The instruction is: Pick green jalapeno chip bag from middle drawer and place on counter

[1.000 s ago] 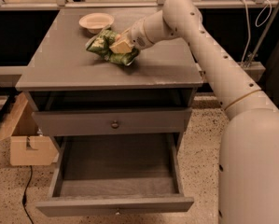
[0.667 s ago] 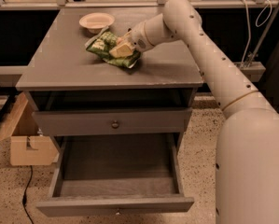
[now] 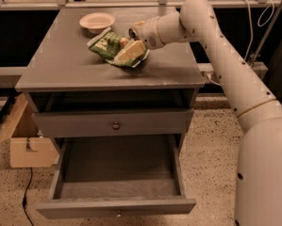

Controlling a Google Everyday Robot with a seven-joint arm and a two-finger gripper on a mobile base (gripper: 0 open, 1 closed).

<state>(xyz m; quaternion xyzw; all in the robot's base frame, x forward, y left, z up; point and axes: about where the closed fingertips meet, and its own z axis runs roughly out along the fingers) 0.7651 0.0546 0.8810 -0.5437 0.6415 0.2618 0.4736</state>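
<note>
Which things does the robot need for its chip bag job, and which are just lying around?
For the job:
- green jalapeno chip bag, lying on the counter
- gripper, on top of the bag
- middle drawer, pulled open

Just lying about:
- pale bowl, on the counter behind the bag
- cardboard box, on the floor beside the cabinet

One high camera looks down on counter (image 3: 60, 65), claw (image 3: 131, 51) above it.

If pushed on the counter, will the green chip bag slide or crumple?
Probably crumples: the green jalapeno chip bag looks creased beneath the gripper on the counter. Its glossy film likely slides easily; small and flat, probably light.
</note>
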